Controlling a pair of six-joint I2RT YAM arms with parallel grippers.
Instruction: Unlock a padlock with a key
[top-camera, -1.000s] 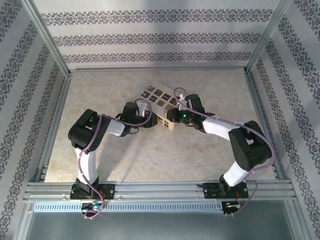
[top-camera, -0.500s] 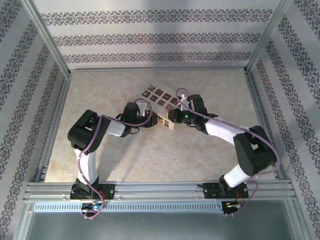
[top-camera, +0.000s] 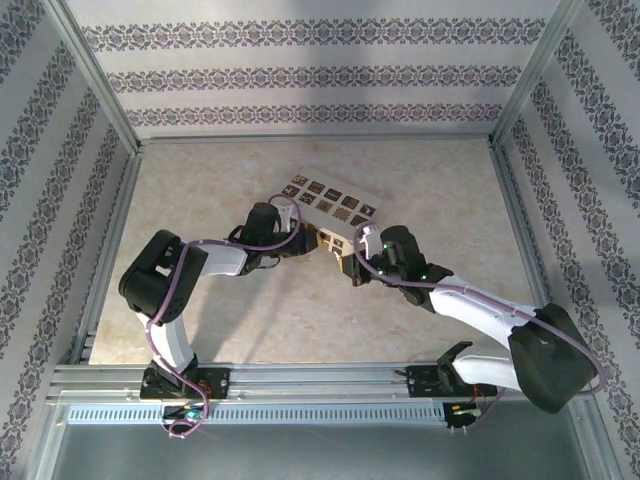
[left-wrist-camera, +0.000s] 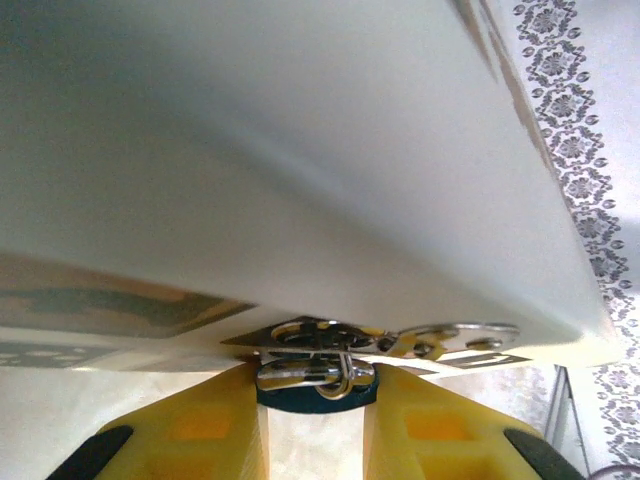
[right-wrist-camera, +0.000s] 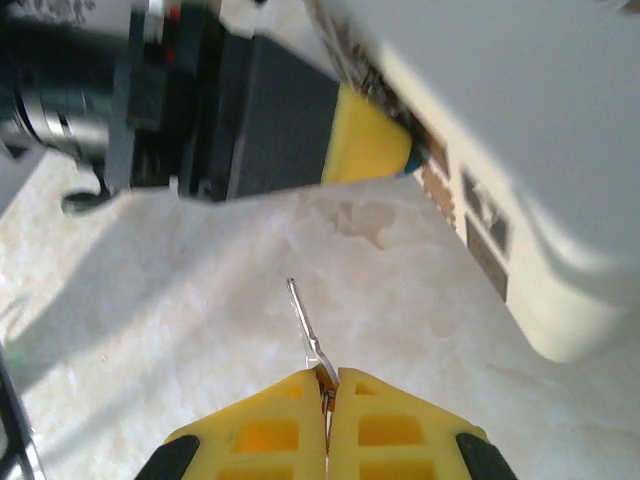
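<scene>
The left gripper (top-camera: 305, 243) pinched the padlock (left-wrist-camera: 316, 397) at the box's (top-camera: 335, 225) edge, silvery end boxward. The right gripper (right-wrist-camera: 327, 385) pinched the key (right-wrist-camera: 303, 318), which pointed across bare table (right-wrist-camera: 200, 300) toward the lock.

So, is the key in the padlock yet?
Out. The key juts from the shut right fingers over the table; the padlock sits apart, between the left fingers.

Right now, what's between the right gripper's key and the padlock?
Just bare table: the right wrist view shows it between the key and the left gripper holding the padlock.
</scene>
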